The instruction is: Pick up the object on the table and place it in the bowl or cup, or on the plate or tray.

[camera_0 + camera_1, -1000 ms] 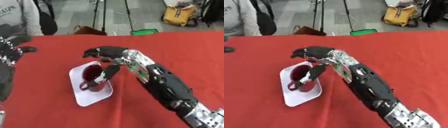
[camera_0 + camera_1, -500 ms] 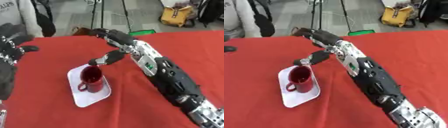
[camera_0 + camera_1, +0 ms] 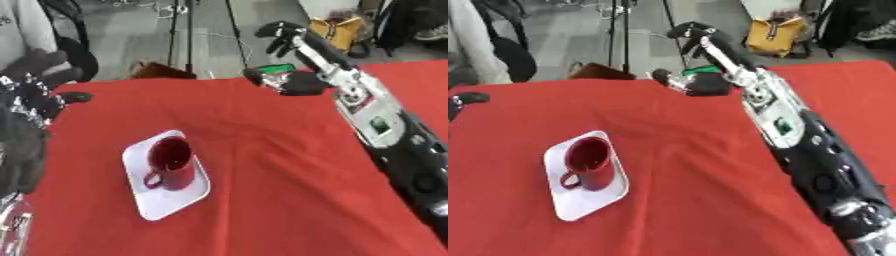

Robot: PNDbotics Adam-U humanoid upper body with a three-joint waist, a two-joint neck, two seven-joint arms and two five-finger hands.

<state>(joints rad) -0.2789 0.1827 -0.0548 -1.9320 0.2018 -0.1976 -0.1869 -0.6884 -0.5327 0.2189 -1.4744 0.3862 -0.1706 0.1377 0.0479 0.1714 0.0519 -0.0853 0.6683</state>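
Note:
A dark red mug [image 3: 171,162] stands upright on a small white square tray [image 3: 154,200] on the red table, left of centre, its handle toward the front left. My right hand [image 3: 293,60] is raised over the table's far edge, well apart from the mug, fingers spread and holding nothing. At the left edge shows my left hand [image 3: 37,90], open with fingers up, away from the tray.
The red cloth [image 3: 280,190] covers the whole table. Beyond its far edge are a grey floor, tripod legs [image 3: 179,35], a yellow bag [image 3: 776,35] and a green object [image 3: 702,70]. My right forearm [image 3: 394,145] runs along the right side.
My right hand has let go of the mug on the tray and drawn back, up and toward the far edge, fingers opening. The whole picture has also shifted.

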